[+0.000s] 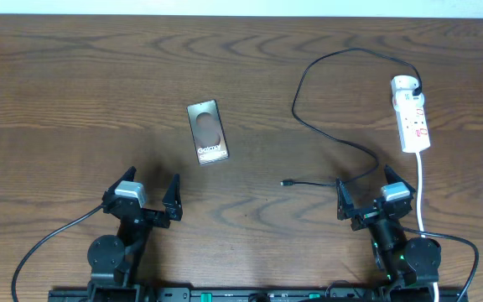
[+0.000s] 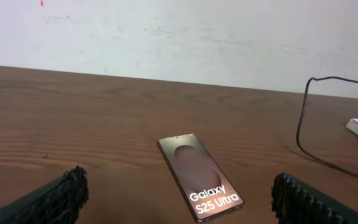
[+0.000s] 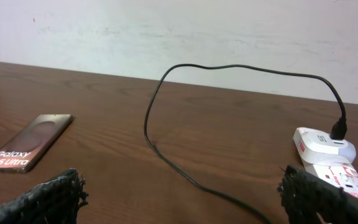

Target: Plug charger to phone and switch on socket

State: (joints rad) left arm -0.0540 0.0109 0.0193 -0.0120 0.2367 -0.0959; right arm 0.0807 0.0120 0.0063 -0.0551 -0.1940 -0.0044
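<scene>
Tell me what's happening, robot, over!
Left gripper, right gripper open, empty. Charger tip loose on table, apart from phone. Socket switch unreadable. Nothing between them.

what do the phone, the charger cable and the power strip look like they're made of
Phone: bronze-brown and smooth, probably glass or polished metal; its face catches a pale sheen, but the look leaves open which.
Charger cable: matte black, likely a rubber or soft plastic sheath; it lies in loose curves.
Power strip: white, apparently hard moulded plastic with small red marks.
</scene>
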